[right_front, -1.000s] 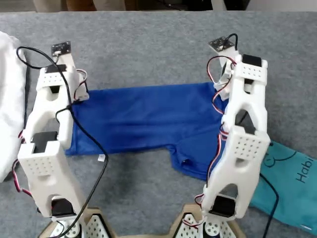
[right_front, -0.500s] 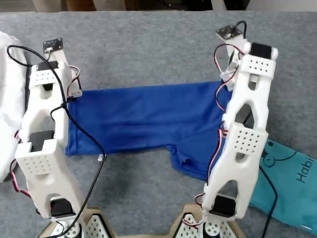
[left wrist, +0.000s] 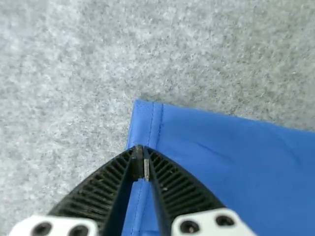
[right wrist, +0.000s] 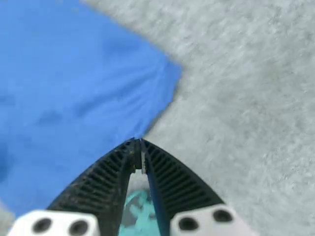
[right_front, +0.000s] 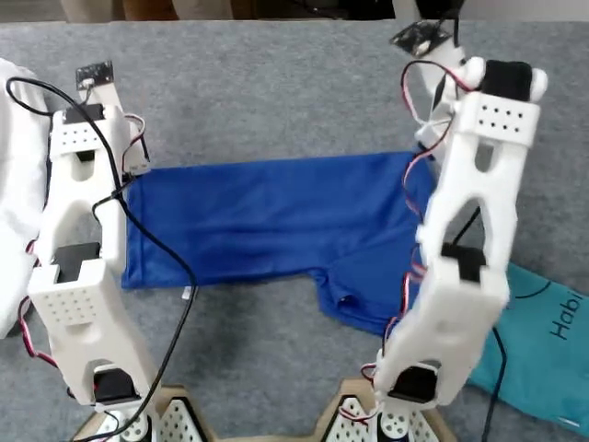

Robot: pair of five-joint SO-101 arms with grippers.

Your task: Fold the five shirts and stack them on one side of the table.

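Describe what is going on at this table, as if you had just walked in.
A blue shirt lies partly folded on the grey table, with a robot tool at each end. The left tool is shut, its tip at one end's corner; the right tool is shut at the edge of the opposite end. A white shirt and a teal shirt lie off to either side, untouched.

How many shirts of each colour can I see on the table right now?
Blue shirt: 1
Teal shirt: 1
White shirt: 1, bunched at the table's edge
Total: 3
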